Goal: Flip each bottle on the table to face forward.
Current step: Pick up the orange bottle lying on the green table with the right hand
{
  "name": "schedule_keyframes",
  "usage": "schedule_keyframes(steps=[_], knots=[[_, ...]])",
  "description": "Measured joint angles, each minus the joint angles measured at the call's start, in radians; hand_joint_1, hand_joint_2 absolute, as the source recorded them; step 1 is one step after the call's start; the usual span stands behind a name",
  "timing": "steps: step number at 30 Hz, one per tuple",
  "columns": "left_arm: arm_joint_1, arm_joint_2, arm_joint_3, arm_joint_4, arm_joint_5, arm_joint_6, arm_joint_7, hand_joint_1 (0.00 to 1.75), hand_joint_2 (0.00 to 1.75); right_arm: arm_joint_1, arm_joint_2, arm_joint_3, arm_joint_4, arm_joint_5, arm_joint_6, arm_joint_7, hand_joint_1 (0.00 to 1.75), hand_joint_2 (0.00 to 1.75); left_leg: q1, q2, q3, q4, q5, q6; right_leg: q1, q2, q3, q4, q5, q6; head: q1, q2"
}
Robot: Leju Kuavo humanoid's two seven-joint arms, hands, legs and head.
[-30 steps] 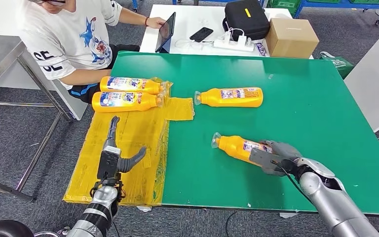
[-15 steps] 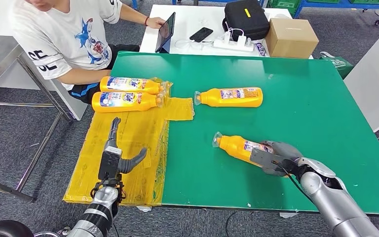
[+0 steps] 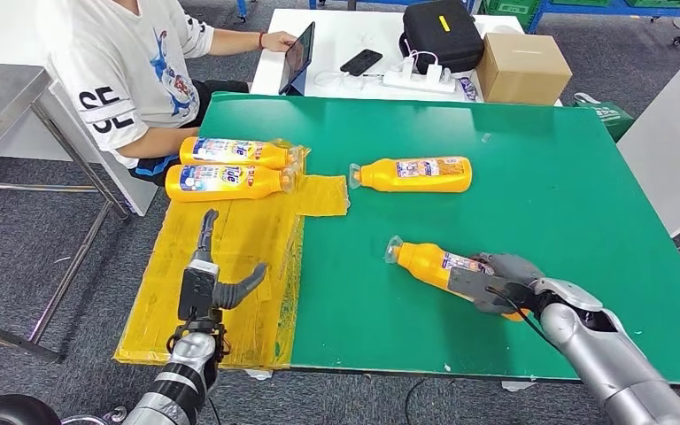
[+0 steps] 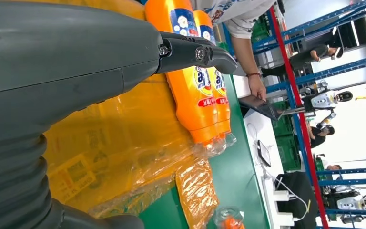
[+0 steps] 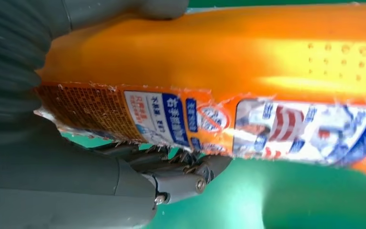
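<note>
My right hand [image 3: 496,283] grips the near bottle [image 3: 434,264] at its base end, low and right of centre in the head view. The bottle lies on its side on the green table [image 3: 549,186], cap toward the left. Up close in the right wrist view, my fingers [image 5: 181,179] curl under the bottle [image 5: 228,71] and my thumb presses on its other side; its label [image 5: 209,119], small print and a patch of pictures, faces the camera.

My left hand [image 3: 208,283] sits at the lower left of the head view over the yellow sheet [image 3: 239,239], fingers apart, holding nothing. The left wrist view shows the same: one dark finger [image 4: 195,52] stretched out above the sheet [image 4: 114,157].

A second bottle [image 3: 412,174] lies on its side at the middle of the table, cap to the left, label up. Two more bottles [image 3: 230,167] lie side by side at the top of the yellow sheet, upper left, blue labels showing, caps to the right.

A person [image 3: 133,71] in a white shirt sits at the upper left, one hand on a tablet [image 3: 299,55] on the white table beyond.
</note>
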State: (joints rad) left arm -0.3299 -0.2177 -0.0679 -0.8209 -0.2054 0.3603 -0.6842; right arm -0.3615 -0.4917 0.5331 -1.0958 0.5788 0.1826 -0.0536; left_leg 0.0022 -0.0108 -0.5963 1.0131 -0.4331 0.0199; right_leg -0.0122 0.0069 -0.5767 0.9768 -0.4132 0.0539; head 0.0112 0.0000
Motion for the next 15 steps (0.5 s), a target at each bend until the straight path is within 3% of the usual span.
schedule_keyframes(steps=[2, 5, 7, 10, 15], knots=[[0.025, -0.005, -0.006, -0.038, 0.072, -0.132, 0.061, 0.00, 1.75, 0.074, 0.107, -0.064, -0.077, 0.002, -0.237, -0.154, 1.75, 1.75, 0.001, 0.002, -0.002, 0.000, -0.002, -0.002, 0.002, 0.002, -0.003, 0.001, 0.001, -0.001, 0.006, 0.000], [0.064, -0.018, -0.043, -0.125, 0.160, -0.309, 0.156, 0.00, 1.75, 0.189, 0.311, -0.159, -0.243, 0.058, -0.717, -0.429, 1.75, 1.75, 0.000, 0.005, -0.009, 0.001, -0.001, -0.003, 0.001, 0.006, -0.016, 0.004, 0.002, -0.003, -0.003, 0.000], [0.072, -0.026, -0.077, -0.168, 0.192, -0.347, 0.183, 0.00, 1.75, 0.216, 0.390, -0.187, -0.320, 0.060, -0.903, -0.476, 1.75, 1.75, 0.002, -0.002, -0.012, 0.001, 0.002, -0.003, 0.002, -0.001, -0.019, 0.006, 0.000, -0.005, -0.008, 0.000], [0.078, -0.027, -0.106, -0.207, 0.214, -0.359, 0.197, 0.00, 1.75, 0.239, 0.448, -0.243, -0.381, 0.029, -0.910, -0.457, 1.75, 1.75, 0.002, -0.005, -0.014, 0.000, 0.002, -0.004, 0.002, -0.006, -0.018, 0.006, -0.001, -0.006, -0.006, 0.000], [0.081, -0.025, -0.128, -0.236, 0.225, -0.361, 0.199, 0.00, 1.75, 0.270, 0.492, -0.283, -0.418, 0.011, -0.877, -0.471, 1.75, 1.75, 0.001, -0.004, -0.015, 0.000, 0.002, -0.004, 0.000, -0.005, -0.019, 0.005, -0.001, -0.006, -0.006, 0.000]])
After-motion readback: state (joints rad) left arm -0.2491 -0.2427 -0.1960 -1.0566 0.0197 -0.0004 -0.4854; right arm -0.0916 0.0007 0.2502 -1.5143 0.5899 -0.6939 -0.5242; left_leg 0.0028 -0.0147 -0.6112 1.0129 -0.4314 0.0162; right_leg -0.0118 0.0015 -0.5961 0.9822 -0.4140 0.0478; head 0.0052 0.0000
